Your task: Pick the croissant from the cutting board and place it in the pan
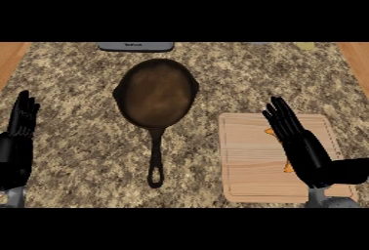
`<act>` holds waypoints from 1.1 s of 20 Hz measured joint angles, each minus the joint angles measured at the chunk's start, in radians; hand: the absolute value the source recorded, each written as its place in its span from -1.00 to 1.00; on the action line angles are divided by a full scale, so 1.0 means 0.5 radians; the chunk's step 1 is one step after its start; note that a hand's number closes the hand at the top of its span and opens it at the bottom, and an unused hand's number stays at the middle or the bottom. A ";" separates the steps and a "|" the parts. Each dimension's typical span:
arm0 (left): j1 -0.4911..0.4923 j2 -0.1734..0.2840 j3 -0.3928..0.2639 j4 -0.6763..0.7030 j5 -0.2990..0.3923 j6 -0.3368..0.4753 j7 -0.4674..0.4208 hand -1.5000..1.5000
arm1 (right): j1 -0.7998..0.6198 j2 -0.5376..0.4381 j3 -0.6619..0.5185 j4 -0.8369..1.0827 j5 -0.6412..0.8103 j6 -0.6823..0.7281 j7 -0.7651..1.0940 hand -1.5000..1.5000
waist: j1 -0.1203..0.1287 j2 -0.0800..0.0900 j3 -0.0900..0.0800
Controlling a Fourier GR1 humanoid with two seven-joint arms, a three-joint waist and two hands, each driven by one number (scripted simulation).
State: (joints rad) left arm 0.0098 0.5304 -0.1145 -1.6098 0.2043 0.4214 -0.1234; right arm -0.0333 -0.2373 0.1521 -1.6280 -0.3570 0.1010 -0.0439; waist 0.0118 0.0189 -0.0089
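A speckled granite counter (79, 122) fills the head view, with strips of wood showing at its far left and far right corners. A dark cast-iron pan (157, 93) lies near the middle of the counter, toward the far edge, its bowl bare and its long handle running straight toward the near edge. A pale wooden cutting board (249, 166) lies at the counter's near right, just beside the pan's handle but not touching it. The right hand (301, 146) hangs above the board's right half, fingers straight and spread, pointing toward the far edge and leaning a little left, closed round nothing. The croissant (270, 132) lies on the board beneath that hand and is mostly hidden; only small orange bits show, one at the left of the fingers and one lower by the palm. Whether the hand touches it cannot be told. The left hand (18, 141) rests open at the counter's left edge, fingers up, well apart from the pan. A grey flat object (135, 46) lies at the far edge, just beyond the pan.
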 measured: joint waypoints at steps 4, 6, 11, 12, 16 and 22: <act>-0.089 -0.046 -0.014 0.027 0.081 -0.084 0.105 0.00 | -0.256 -0.135 -0.102 0.090 -0.189 0.317 0.003 1.00 | 0.004 -0.014 0.014; -0.127 -0.079 -0.037 0.019 0.146 -0.129 0.172 0.00 | -0.397 -0.229 -0.155 0.107 -0.319 0.539 -0.028 1.00 | 0.016 -0.012 0.019; -0.189 -0.184 -0.097 0.021 0.283 -0.198 0.315 0.00 | -0.481 -0.640 -0.375 0.279 -0.062 0.844 -0.366 -1.00 | -0.022 -0.007 0.026; -0.194 -0.200 -0.104 0.035 0.293 -0.205 0.322 0.00 | -0.459 -0.709 -0.414 0.321 -0.006 0.919 -0.481 -1.00 | -0.030 -0.007 0.027; -0.254 -0.209 -0.103 0.035 0.339 -0.229 0.417 0.00 | -0.426 -0.962 -0.559 0.575 0.272 1.044 -0.866 -1.00 | -0.013 -0.005 0.030; -0.350 -0.232 -0.115 0.066 0.350 -0.250 0.493 0.00 | -0.520 -1.197 -0.507 0.789 0.705 0.870 -1.267 -1.00 | 0.030 -0.006 0.029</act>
State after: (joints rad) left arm -0.1653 0.4141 -0.1722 -1.5767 0.3794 0.2965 0.1231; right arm -0.2932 -0.8360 -0.1016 -1.2338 -0.0047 0.5361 -0.6776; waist 0.0270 0.0157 0.0054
